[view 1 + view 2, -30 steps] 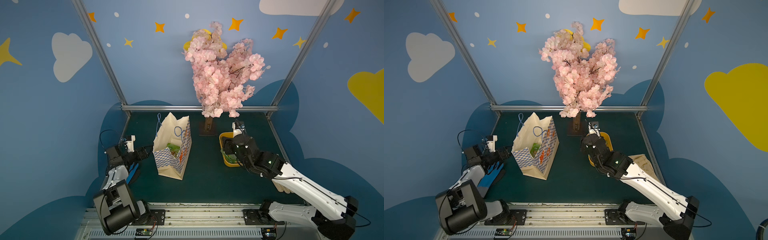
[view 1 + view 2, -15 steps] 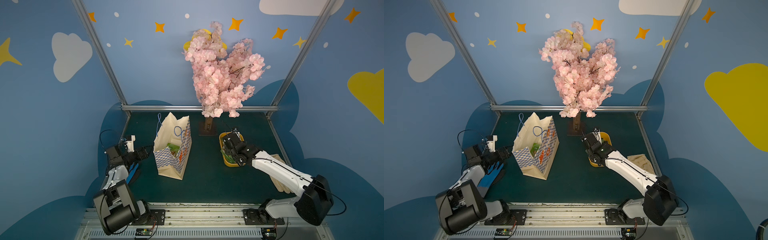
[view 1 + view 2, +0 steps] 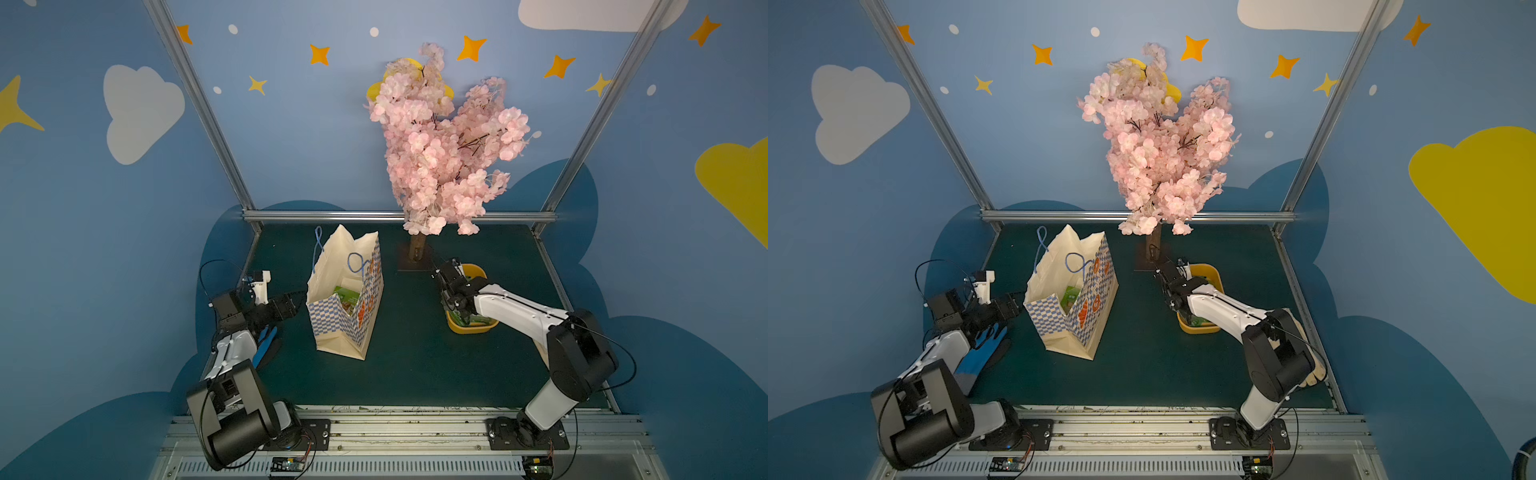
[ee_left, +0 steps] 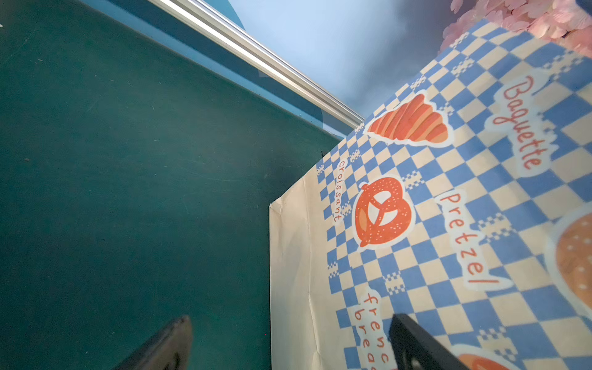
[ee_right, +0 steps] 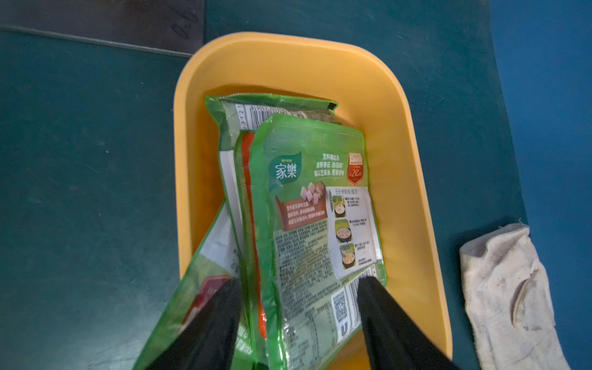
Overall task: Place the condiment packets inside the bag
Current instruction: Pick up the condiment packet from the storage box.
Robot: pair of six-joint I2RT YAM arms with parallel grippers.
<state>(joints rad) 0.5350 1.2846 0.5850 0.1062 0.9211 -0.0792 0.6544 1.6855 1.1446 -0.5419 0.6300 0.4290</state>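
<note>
Pick-up step. Right gripper (image 5: 298,314) set in tub (image 5: 413,179), jaws around top packet (image 5: 307,198); hold cannot be told. Another packet (image 3: 347,296) seen inside bag (image 3: 328,324). Left gripper (image 4: 288,339) found open beside bag. Next: packet to be clamped, lifted over bag.

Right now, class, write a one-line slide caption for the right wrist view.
Right gripper straddling stacked green condiment packets in a yellow tub, a beige cloth glove beside it.
</note>
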